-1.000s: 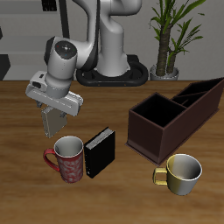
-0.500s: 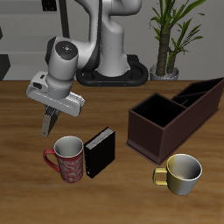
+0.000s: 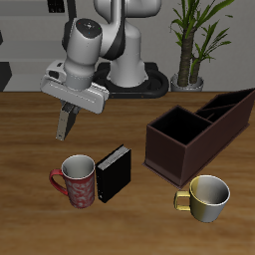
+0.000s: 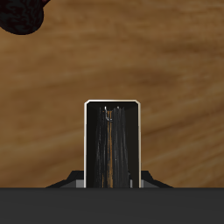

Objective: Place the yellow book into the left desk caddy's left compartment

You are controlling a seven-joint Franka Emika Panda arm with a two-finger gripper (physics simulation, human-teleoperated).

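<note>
My gripper (image 3: 67,110) is shut on the yellow book (image 3: 63,128), a thin slab that hangs upright below the fingers, above the table behind the red mug. In the wrist view the book (image 4: 112,144) shows edge-on, with pale edges, clamped between the jaws over bare wood. The left desk caddy (image 3: 196,132), a long dark maroon box with inner dividers, stands well apart from the gripper on the table's other side, with its big square section nearest the gripper.
A thicker black book (image 3: 114,172) stands beside a red mug (image 3: 77,180) near the front edge, below the gripper. A yellow mug (image 3: 207,196) sits in front of the caddy. A potted plant (image 3: 189,40) stands at the back.
The gripper has risen with the yellow book and shifted a little back and toward the caddy's side. The mugs, black book and caddy have not moved.
</note>
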